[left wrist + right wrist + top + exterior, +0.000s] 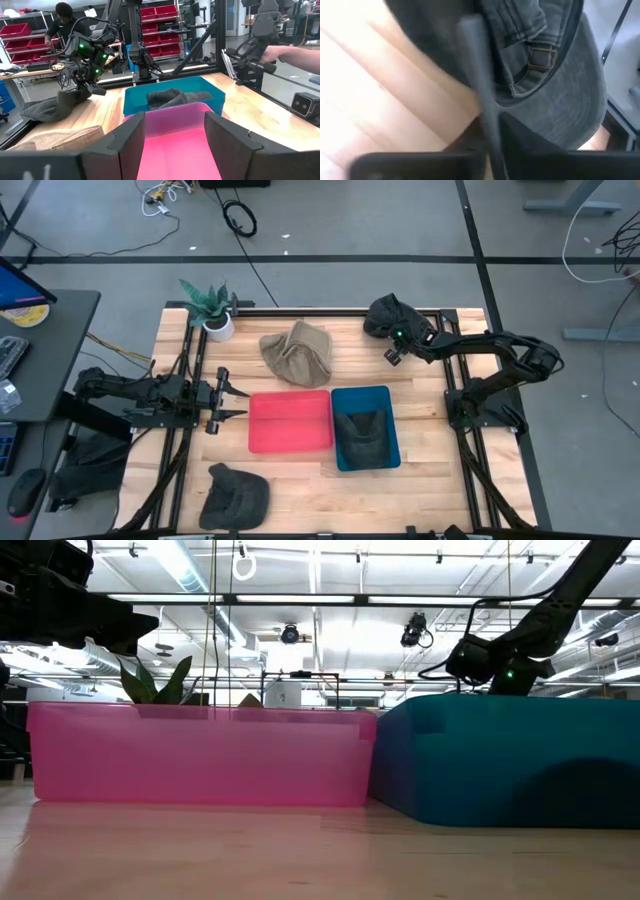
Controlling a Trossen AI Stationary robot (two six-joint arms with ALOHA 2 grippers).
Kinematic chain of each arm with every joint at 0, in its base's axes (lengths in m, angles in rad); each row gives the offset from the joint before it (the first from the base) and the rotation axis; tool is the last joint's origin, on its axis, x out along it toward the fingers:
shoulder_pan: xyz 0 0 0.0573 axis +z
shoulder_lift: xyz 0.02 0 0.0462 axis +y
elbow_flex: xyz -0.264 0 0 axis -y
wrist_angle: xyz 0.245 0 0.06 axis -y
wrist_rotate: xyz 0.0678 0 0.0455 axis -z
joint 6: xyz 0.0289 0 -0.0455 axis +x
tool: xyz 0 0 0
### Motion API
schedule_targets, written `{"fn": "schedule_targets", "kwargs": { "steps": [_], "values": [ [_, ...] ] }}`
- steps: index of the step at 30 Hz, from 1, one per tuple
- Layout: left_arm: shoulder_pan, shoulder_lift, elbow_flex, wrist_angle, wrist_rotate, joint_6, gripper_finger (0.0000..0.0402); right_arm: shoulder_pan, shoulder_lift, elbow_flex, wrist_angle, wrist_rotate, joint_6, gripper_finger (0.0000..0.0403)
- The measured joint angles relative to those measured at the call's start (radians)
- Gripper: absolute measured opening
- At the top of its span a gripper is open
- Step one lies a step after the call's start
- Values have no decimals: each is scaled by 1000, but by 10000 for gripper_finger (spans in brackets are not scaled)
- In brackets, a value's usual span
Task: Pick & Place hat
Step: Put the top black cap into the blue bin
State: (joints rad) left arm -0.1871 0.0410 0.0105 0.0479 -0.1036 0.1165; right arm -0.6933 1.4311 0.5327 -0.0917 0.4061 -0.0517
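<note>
High view: the right arm reaches from its base at the counter's point(420, 480) right edge toward the far right corner, forearm roughly level and bent at the elbow. Its end effector point(392, 352) sits at the near edge of a dark cap point(390, 315) lying on the counter in that corner. Right wrist view shows the fingers point(480, 90) pressed together on the cap's fabric beside the strap buckle point(542, 56), the brim curving past them. The cap rests partly on the wood.

Left arm lies low along the counter's left side, extended toward the centre, with its end effector point(222, 401) just beside the left wall of the red bin point(290, 421). Left wrist view shows its fingers point(227, 145) spread apart, holding nothing, with the red bin between them.

Blue bin point(365, 426) touches the red bin's right side and holds a dark hat point(362, 435). A tan hat point(298, 354) lies behind the red bin, well apart from the dark cap. Another dark hat point(236, 495) lies at the near left edge of the counter. A potted plant point(212, 310) stands at the far left corner.

Left wrist view also shows a person point(62, 25) at shelving beyond the counter.
</note>
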Motion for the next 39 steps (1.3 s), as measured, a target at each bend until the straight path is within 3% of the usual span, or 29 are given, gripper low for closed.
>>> {"fn": "schedule_targets", "kwargs": {
  "steps": [2,14,32,39],
  "values": [
    [0,0,0,0,0,0,209,-8,-1,2,3,-5,-2,14],
    [0,0,0,0,0,0,209,5,-34,44,-20,-45,40,5],
    [0,0,0,0,0,0,209,248,-480,50,223,-173,92,5],
    [0,0,0,0,0,0,209,345,-540,5,453,-337,187,6]
  ]
}}
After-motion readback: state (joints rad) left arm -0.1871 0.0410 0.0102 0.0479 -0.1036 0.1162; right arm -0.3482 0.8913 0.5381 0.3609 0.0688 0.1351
